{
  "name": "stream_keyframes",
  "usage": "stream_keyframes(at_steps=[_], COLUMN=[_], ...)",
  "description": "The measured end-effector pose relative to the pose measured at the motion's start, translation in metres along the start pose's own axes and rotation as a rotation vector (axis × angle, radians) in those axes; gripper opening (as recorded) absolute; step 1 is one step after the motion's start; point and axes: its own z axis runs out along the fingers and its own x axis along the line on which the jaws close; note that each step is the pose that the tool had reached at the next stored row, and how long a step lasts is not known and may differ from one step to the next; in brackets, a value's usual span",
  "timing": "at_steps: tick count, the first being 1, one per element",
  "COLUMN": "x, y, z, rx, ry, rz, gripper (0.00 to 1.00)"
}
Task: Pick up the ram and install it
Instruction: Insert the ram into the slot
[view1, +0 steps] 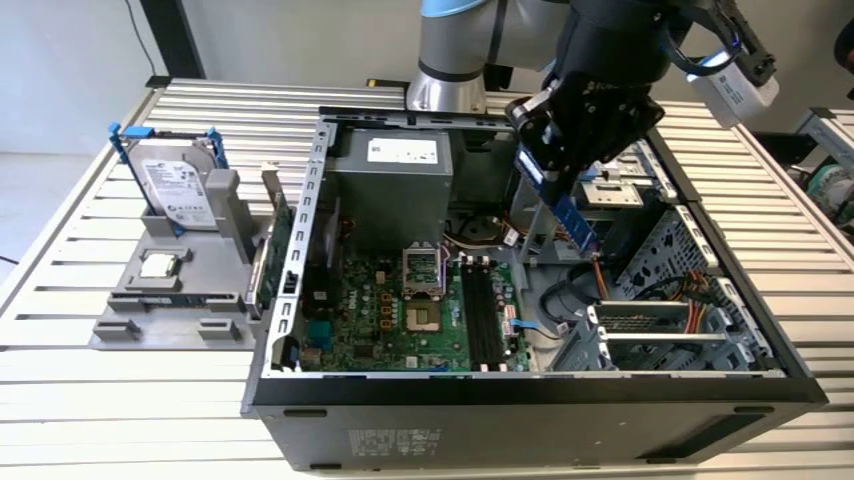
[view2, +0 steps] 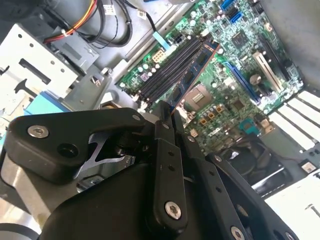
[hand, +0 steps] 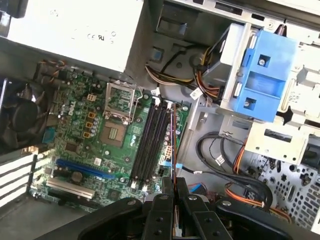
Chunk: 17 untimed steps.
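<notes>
My gripper (view1: 558, 178) hangs over the open computer case (view1: 534, 388), shut on the ram (view1: 571, 215). In the exterior view the ram is a long narrow stick slanting down from the fingers to the right, towards the cables and drive bays. The second wrist view has the ram (view2: 192, 75) running out from the gripper (view2: 167, 114) with dark chips on its face, its far end over the black memory slots (view2: 167, 72). In the first wrist view the ram (hand: 173, 145) is edge-on, a thin line beside the memory slots (hand: 150, 140) and above the gripper (hand: 172, 186). It stays above the board, apart from the slots.
A silver hard drive with blue rails (view1: 180, 185) stands on a grey holder (view1: 167, 310) at the exterior view's left, a small processor chip (view1: 160, 265) below it. Inside the case are the power supply (view1: 400, 170), the processor socket (view1: 424, 290), cables (hand: 220, 160) and a blue drive bracket (hand: 265, 75).
</notes>
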Motion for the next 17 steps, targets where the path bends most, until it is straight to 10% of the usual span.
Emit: stream_keyframes(at_steps=[17], x=[0.0000], y=[0.0000], z=[0.0000], rx=[-0.0057], ry=[0.0044], rz=[0.222], gripper=[0.00])
